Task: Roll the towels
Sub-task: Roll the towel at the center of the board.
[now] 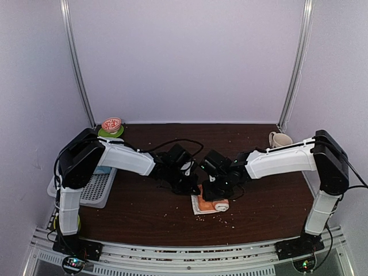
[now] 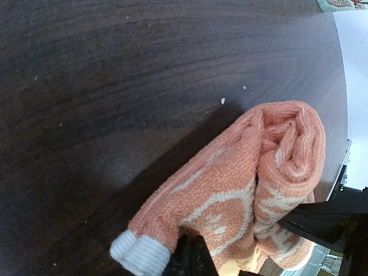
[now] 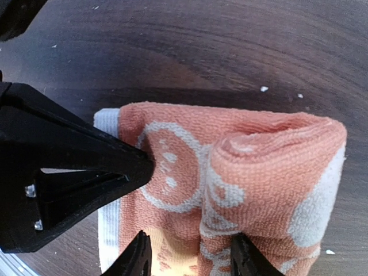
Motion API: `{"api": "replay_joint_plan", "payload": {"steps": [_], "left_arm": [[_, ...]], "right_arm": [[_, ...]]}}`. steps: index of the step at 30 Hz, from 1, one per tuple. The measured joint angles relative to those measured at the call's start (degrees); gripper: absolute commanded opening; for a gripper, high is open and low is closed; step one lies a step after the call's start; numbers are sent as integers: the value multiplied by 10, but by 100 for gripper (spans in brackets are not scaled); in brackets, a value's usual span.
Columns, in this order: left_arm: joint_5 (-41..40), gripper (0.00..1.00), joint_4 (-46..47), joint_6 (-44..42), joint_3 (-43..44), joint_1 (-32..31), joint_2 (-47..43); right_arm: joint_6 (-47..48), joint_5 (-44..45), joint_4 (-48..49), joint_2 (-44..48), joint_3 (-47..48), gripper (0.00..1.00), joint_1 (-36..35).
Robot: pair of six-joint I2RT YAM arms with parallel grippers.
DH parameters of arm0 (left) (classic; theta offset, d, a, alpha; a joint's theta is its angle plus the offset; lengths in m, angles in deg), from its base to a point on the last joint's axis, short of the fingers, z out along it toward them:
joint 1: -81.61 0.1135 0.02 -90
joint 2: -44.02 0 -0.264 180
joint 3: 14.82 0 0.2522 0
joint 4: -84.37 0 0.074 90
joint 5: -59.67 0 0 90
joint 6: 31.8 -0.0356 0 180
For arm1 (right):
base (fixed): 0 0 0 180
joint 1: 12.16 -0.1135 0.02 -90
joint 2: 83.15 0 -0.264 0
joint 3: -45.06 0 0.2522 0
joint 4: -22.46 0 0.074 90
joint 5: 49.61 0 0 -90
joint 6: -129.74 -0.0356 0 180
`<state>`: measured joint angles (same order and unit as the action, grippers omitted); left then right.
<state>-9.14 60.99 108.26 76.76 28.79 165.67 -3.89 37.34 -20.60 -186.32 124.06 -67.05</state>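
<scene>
Here the spread right pincer [image 3: 190,238] is held over the towel [image 1: 210,204]. The left pincer [image 2: 191,253] is pressed together at its left edge.

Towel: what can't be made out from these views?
- Top view: towel far edge hidden under left end effector and right end effector.
- Left wrist: its fingertips cut off by bottom edge; grip unclear.
- Right wrist: towel cut off by bottom edge.
- Second towel: not identifiable in any view.
</scene>
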Motion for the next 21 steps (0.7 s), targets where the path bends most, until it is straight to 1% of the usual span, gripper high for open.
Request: {"api": "replay_joint_plan", "payload": {"steps": [4,13,17,21], "left_arm": [[-4,0,-9,0,-8,0,-12],[-3,13,0,6,-50,0,-88],[15,17,45,12,-50,0,-99],[42,18,96,25,-49,0,-88]], "right_arm": [[-3,-15,42,2,-19,59,0],[-12,-46,132,35,-82,69,12],[-11,-58,158,44,-98,75,16],[-9,-67,179,52,-112,78,17]]}}
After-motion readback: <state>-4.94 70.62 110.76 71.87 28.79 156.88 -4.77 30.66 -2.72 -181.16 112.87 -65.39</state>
